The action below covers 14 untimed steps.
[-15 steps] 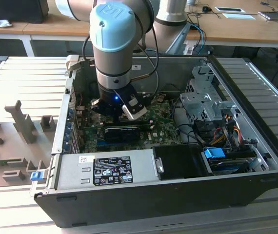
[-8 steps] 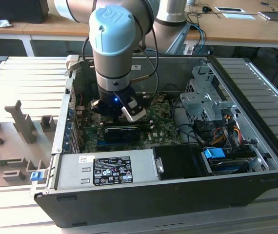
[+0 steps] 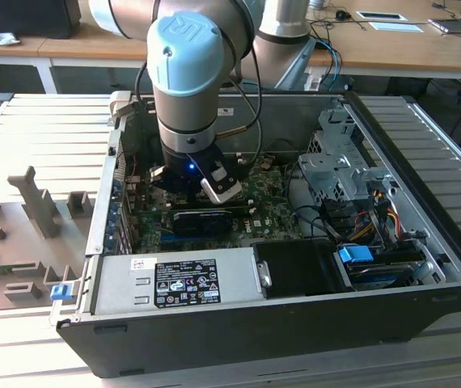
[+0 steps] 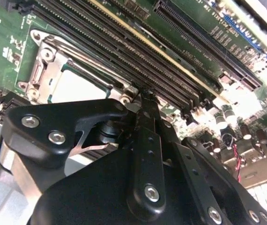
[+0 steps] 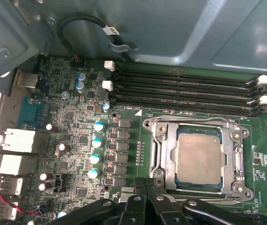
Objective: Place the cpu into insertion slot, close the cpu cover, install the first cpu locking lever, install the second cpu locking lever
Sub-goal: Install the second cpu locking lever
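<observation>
Gripper [image 5: 147, 187] fingers are seen pressed together, nothing between them, at the socket [image 5: 159, 140] edge, chip [image 5: 200, 157] seated under the closed cover [image 5: 171, 159]; a lever could be missed or nearby board parts scraped if lowered off-line.

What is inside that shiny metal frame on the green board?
Inside the cpu cover sits the cpu, a flat silver-grey square showing through its window. The insertion slot beneath is covered by the chip. The claw hovers at the frame's edge.
</observation>
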Available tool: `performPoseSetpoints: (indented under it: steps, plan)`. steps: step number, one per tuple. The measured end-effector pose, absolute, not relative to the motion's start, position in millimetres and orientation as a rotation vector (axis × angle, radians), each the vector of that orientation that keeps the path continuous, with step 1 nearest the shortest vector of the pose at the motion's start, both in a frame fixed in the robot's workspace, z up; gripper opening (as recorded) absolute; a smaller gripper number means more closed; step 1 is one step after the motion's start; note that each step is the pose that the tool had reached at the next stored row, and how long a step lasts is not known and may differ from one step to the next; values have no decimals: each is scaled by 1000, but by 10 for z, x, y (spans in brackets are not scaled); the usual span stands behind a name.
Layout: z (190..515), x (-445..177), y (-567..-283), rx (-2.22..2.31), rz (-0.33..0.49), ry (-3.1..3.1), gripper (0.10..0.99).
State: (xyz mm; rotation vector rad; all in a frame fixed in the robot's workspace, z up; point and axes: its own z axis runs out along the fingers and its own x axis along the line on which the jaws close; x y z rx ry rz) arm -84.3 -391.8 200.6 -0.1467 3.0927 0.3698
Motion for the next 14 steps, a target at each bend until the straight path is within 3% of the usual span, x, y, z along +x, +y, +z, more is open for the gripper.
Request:
performPoseSetpoints:
  steps: [14]
  plan:
    - [2254,-843,-3918,-147,370,3093,106]
